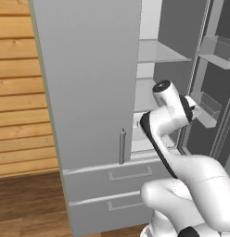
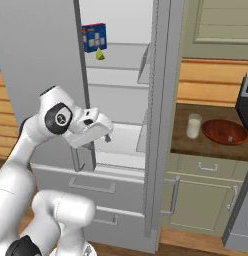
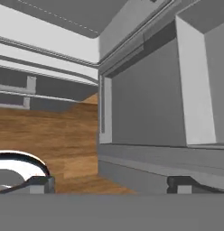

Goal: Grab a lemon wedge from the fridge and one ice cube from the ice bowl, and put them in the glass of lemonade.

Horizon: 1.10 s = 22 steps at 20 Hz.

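We are looking into the fridge with its right door swung open; the left door is staying shut in front of us, its bar handle hanging near the lower edge, above two drawers. The lemon wedge is sitting on an upper shelf inside, at the shelf's left end, just in front of a blue box. Our gripper is hovering at the fridge opening, level with a lower shelf and well below the wedge; its fingers are standing wide apart with nothing between them, as the hand view shows. To the right of the fridge, the tabletop is carrying the glass of lemonade near its left edge; the ice bowl is lying just beside the glass, toward the right edge; we can just make out the ice inside the bowl.
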Motion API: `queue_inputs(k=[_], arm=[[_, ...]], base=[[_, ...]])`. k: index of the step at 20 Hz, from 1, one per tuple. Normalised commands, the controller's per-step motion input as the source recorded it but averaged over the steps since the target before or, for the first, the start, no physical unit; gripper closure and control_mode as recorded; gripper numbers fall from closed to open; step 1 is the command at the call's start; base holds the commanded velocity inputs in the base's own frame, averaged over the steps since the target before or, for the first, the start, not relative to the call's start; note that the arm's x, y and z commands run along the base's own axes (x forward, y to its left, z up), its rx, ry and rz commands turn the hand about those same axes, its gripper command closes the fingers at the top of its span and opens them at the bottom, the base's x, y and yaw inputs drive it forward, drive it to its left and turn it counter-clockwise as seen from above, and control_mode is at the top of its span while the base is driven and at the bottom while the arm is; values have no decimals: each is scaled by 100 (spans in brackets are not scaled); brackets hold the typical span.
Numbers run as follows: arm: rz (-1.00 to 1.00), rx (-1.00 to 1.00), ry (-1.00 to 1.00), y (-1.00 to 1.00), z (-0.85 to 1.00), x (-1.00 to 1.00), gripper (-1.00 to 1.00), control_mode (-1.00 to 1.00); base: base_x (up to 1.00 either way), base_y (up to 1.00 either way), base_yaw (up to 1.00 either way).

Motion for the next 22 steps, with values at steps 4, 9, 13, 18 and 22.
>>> queue_inputs(k=[4,9,13,18,22], arm=[[44,76,0,68,-76,37,-100,-100],[28,33,0,83,-21,8,-100,-100],[8,0,-1,91,0,-3,-100,-100],[2,0,-3,81,-22,34,-100,-100],[-11,0,0,31,-55,92,-100,-100]], base=[[0,0,0],[0,0,0],[0,0,0],[0,0,0],[0,0,0]])
